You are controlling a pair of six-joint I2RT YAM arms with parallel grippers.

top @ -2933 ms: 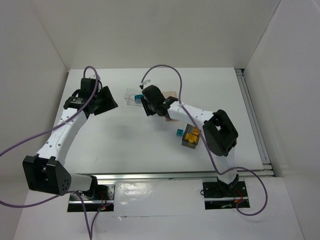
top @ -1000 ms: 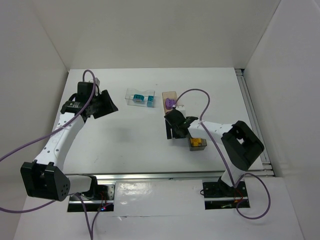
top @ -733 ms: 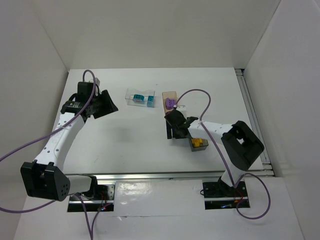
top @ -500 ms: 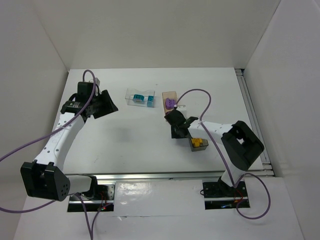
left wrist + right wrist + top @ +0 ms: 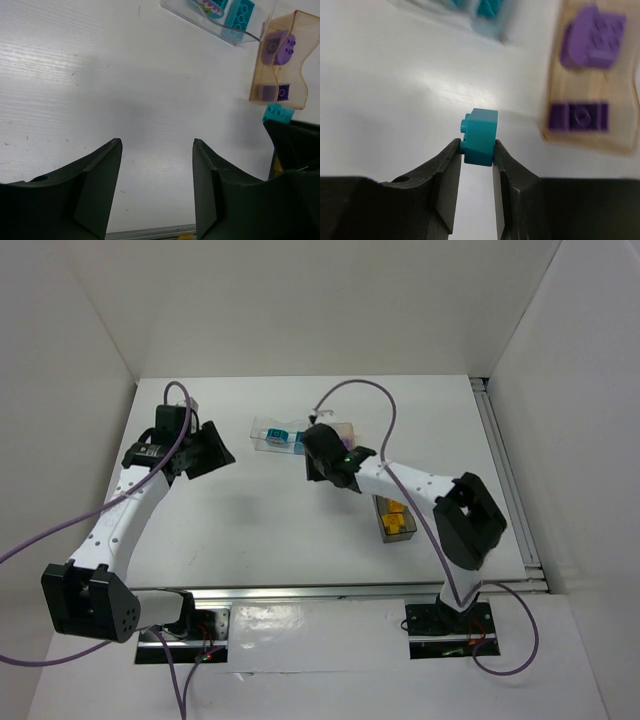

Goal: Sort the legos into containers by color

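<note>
1. Leave left fingers point(image 5: 100, 175) parted and empty, hovering over the bench point(image 5: 250, 520).
2. Aim for the clear bin point(image 5: 262, 430), holding teal legos.
3. Hold right fingers point(image 5: 451, 165) clamped on the teal brick point(image 5: 480, 135), near both bins; release only above the opening.
4. Avoid the tan bin point(image 5: 300, 75), holding purple.

Right jaws have gripped the teal brick point(image 5: 481, 134) and moved leftward.

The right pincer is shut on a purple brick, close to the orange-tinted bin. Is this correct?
Not quite. The brick in the right pincer is teal, not purple; the right wrist view shows it. The pincer is shut on it, close to the orange-tinted bin.
</note>
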